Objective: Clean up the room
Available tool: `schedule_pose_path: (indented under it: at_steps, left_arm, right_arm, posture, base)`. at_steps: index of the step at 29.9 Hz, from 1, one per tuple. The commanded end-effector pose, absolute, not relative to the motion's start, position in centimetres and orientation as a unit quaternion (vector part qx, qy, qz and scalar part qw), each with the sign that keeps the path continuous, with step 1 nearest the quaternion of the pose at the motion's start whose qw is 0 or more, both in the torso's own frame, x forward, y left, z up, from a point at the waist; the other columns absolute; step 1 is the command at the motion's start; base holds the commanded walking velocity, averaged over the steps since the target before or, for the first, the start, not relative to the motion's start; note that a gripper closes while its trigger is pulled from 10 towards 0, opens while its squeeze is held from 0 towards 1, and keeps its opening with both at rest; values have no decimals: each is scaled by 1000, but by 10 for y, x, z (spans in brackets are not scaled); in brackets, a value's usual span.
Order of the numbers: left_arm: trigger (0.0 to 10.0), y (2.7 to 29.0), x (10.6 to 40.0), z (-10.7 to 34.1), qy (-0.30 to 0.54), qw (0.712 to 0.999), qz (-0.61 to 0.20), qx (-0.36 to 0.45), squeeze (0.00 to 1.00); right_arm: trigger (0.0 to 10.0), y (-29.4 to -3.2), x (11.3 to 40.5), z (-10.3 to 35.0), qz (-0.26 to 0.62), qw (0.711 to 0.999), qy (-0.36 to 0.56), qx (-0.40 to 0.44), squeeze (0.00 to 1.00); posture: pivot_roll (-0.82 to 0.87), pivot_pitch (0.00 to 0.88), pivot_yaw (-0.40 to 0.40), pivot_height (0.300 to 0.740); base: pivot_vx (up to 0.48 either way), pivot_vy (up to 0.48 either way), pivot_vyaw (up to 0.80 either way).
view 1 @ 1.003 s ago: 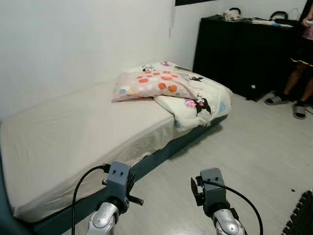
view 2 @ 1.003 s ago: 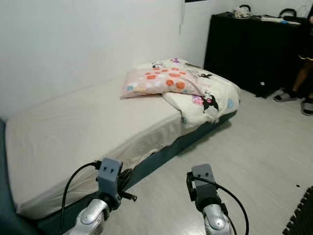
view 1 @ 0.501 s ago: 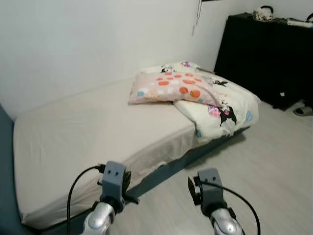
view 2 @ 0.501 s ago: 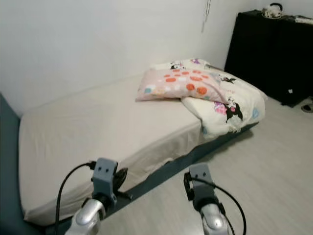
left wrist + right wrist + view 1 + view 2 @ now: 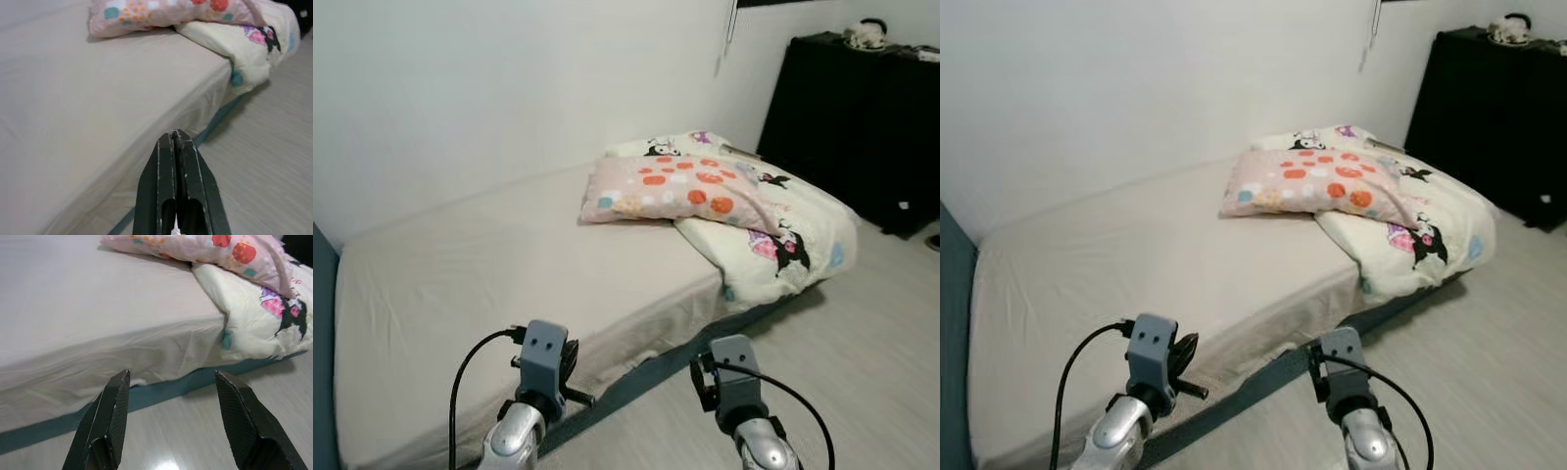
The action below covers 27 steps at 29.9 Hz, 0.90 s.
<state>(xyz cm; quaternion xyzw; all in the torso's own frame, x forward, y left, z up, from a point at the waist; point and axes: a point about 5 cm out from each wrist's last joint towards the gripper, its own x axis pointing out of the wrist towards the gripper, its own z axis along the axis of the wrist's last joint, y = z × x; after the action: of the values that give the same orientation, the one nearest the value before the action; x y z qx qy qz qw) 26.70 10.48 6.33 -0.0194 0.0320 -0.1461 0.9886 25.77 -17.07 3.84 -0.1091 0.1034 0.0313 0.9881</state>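
Right claw [image 5: 171, 382] gapes before bed [image 5: 499, 264]; pillow [image 5: 671, 189] on it.

Both silver arms raised forward, wrists level and side by side, well apart. Left gripper [image 5: 176, 139] with black fingers pressed together, nothing between them. Right gripper [image 5: 171, 382] with fingers [image 5: 113, 413] spread wide, holding nothing.

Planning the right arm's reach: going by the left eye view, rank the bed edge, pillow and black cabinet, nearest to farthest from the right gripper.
From the right gripper:
1. Bed edge, just ahead, to its left.
2. Pillow, mid-bed, lying partly on the blanket.
3. Black cabinet, far right wall.
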Motion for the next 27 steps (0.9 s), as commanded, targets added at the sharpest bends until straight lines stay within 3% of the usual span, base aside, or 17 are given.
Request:
schedule_pose_path:
  at_steps: [1, 18, 27]
  left_arm:
    - [10000, 107, 264, 60, 39, 989, -145, -16, 0]
    - [10000, 106, 266, 60, 39, 988, -146, -17, 0]
    - [10000, 106, 265, 60, 40, 988, -146, -17, 0]
  right_arm:
    - [10000, -168, 258, 39, 33, 989, 101, -103, 0]
    - [10000, -167, 259, 39, 47, 986, 103, -124, 0]
    - [10000, -163, 258, 38, 59, 984, 106, -128, 0]
  posture:
    - [-25, 52, 21, 740]
    - [-27, 52, 23, 740]
    - [-25, 54, 22, 740]
  base:
    - [352, 0, 0]
    - [349, 0, 0]
    - [336, 0, 778]
